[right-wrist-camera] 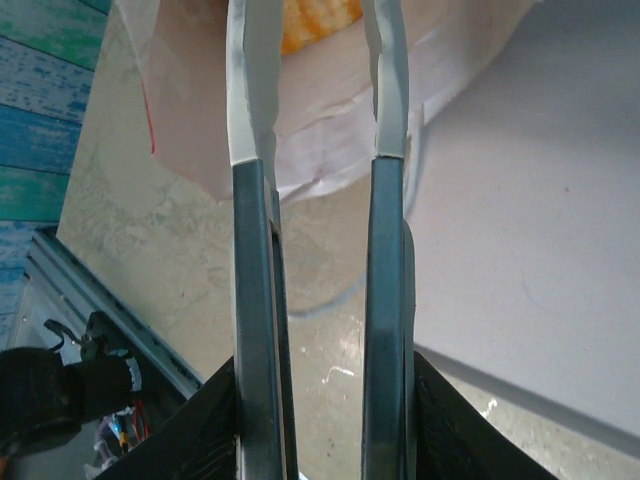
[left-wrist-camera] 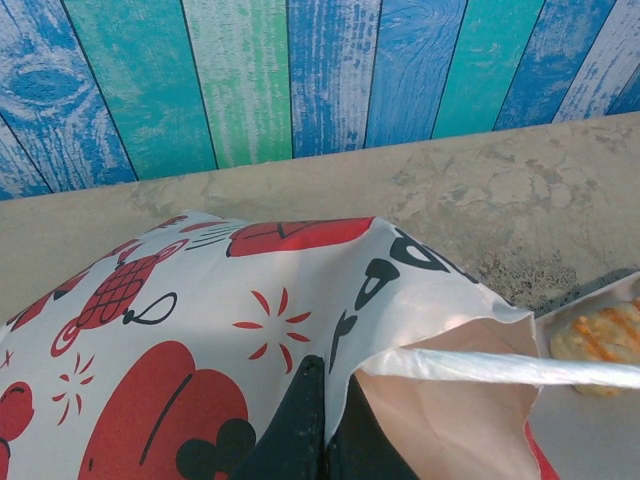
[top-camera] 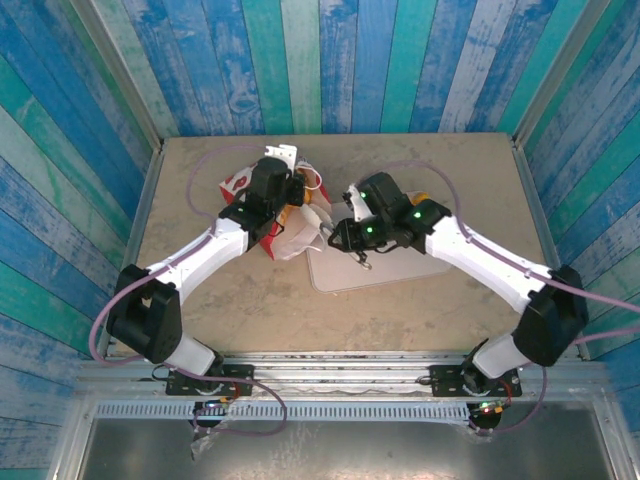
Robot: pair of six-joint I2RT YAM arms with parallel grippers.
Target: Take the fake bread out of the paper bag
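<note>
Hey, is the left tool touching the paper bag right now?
Touching. The left wrist view shows the left tool shut on the rim of the paper bag, with printed paper lying against its dark fingers.

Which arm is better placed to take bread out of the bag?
The right: the right gripper, jaws apart, points into the paper bag at an orange bread piece. The left gripper is shut on the bag, holding it.

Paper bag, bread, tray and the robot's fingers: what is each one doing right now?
Paper bag: tipped on its side, mouth open, edge pinched.
Left fingers: shut on the bag's edge.
Right fingers: apart, at the bag's mouth.
Orange bread: just inside the bag.
Round bun: out, lying on the tray.
</note>
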